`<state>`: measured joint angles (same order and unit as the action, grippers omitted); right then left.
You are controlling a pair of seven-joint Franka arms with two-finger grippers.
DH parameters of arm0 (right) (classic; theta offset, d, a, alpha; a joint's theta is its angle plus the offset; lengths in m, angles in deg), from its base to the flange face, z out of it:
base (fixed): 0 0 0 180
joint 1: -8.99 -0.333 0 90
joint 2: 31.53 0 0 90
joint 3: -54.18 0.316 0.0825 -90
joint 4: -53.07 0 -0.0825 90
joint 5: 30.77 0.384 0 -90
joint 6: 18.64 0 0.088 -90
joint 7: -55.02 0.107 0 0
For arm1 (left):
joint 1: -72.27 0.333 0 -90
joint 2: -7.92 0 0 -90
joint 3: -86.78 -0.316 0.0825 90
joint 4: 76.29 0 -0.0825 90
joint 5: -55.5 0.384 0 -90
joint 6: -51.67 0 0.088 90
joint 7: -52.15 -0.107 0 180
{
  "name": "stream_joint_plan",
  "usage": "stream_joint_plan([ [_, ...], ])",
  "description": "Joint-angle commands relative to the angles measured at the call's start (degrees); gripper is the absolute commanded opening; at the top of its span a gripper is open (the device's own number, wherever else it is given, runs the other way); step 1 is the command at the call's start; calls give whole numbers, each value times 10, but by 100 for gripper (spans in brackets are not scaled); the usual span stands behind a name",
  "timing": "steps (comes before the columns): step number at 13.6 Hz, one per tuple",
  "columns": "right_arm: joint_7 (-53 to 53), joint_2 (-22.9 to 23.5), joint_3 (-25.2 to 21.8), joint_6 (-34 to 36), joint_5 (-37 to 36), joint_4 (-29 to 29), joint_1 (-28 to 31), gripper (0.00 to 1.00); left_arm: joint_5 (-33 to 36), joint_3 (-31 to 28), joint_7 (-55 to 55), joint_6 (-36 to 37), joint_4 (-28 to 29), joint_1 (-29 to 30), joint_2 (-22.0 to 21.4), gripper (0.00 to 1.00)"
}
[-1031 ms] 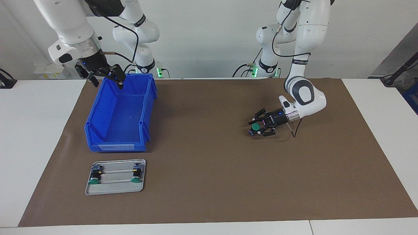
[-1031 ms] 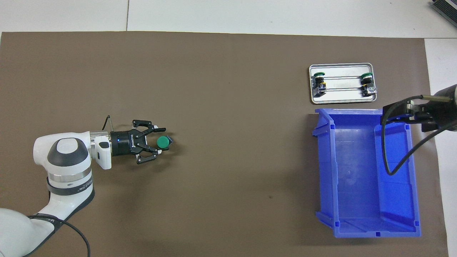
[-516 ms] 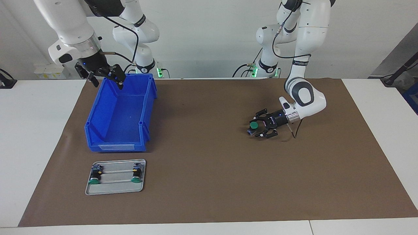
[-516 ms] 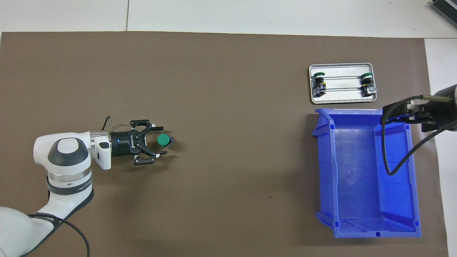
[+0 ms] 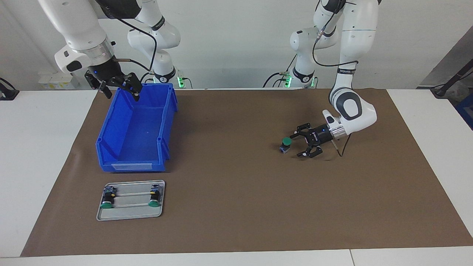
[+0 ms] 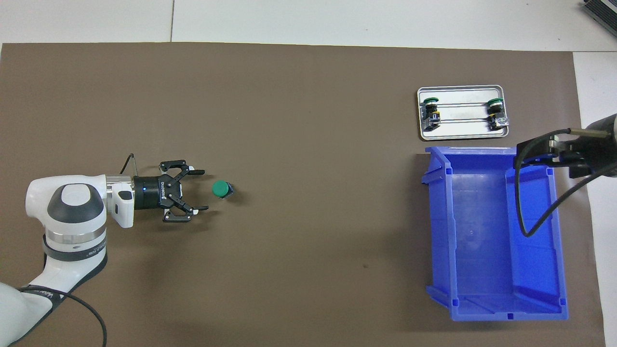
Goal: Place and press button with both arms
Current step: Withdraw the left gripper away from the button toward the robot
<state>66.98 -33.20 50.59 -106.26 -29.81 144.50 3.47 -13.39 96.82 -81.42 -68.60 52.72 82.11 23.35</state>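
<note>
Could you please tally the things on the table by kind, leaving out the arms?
Green-capped buttons: 3, one loose on the mat and two on the tray
Blue bins: 1
Metal trays: 1
Brown mats: 1
Total: 6

A plain pale wall [image 5: 236, 37] runs along the robots' end of the room, lit evenly, with small green lights [image 5: 181, 80] glowing low against it. The white table [image 5: 48, 155] is made of joined panels, the seams showing near its edge, and a brown mat [image 5: 236, 192] covers most of it. A grey floor [image 5: 449, 62] shows at one corner.
</note>
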Motion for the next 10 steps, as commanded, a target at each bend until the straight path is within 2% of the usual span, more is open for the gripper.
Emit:
stream_joint_plan([
  [1,-12,-13,-2,-2,11,14,2,100,140,3,85,46,-61,51,0,99],
  [3,-12,-13,-2,-2,11,14,2,100,268,3,176,74,-133,69,-8,99],
  [6,-12,-13,-2,-2,11,14,2,100,437,2,346,116,-220,59,-56,99],
  [8,-12,-13,-2,-2,11,14,2,100,494,3,505,171,-248,44,-71,99],
  [10,-12,-13,-2,-2,11,14,2,100,509,3,636,201,-268,22,-71,99],
])
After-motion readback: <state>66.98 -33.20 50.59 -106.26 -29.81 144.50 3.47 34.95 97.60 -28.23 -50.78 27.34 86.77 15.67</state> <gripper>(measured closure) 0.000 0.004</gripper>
